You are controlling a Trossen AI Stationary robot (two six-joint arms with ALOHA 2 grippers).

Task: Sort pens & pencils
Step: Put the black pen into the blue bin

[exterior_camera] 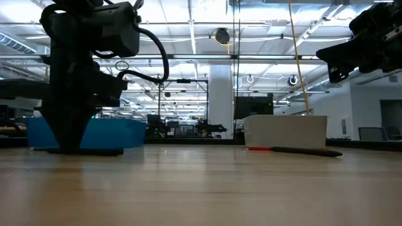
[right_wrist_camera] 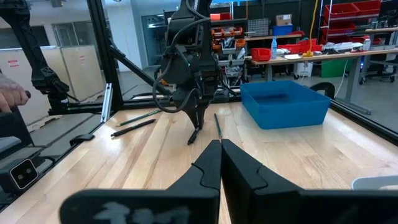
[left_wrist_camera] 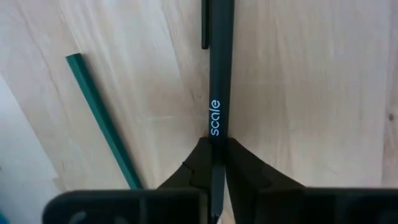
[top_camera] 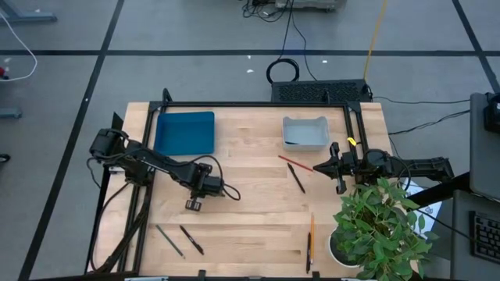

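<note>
I've got the left gripper [left_wrist_camera: 214, 167] clamped on a black pen [left_wrist_camera: 219, 74] mid-table, pen's long axis running straight out btwn the fingers, flat on the wood. Blue bin [top_camera: 185, 133] sits just beyond on the left arm's side, so the carry looks short imo. Right gripper [right_wrist_camera: 220, 147] is shut, parked by the plant [top_camera: 383, 222].
</note>
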